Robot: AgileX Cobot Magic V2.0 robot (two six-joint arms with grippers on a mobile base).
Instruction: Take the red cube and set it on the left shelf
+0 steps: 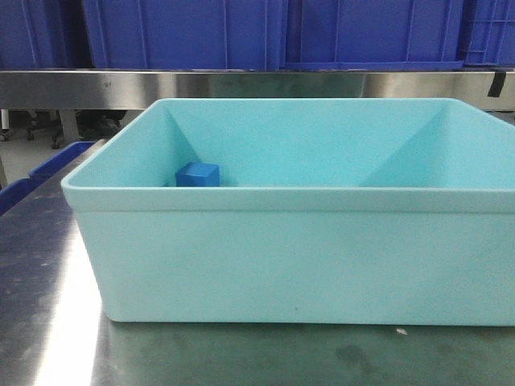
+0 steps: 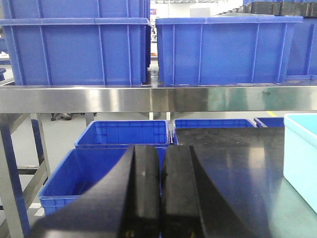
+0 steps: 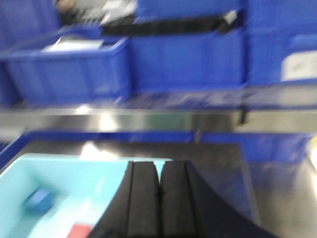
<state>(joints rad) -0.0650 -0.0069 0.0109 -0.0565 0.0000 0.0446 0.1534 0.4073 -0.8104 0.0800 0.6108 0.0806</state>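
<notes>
The red cube (image 3: 80, 230) shows only in the right wrist view, blurred, on the floor of the light teal bin (image 3: 29, 171), at the bottom edge left of my right gripper (image 3: 159, 171). That gripper is shut and empty, above the bin's right part. In the front view the bin's near wall (image 1: 298, 257) hides the red cube. My left gripper (image 2: 161, 153) is shut and empty, over the steel table left of the bin (image 2: 302, 158). The steel shelf (image 2: 99, 99) runs across behind it, loaded with blue crates.
A blue cube (image 1: 197, 175) lies in the bin's far left corner, also in the right wrist view (image 3: 39, 200). Blue crates (image 2: 74, 49) fill the shelf. More blue crates (image 2: 89, 173) sit on the floor left of the table.
</notes>
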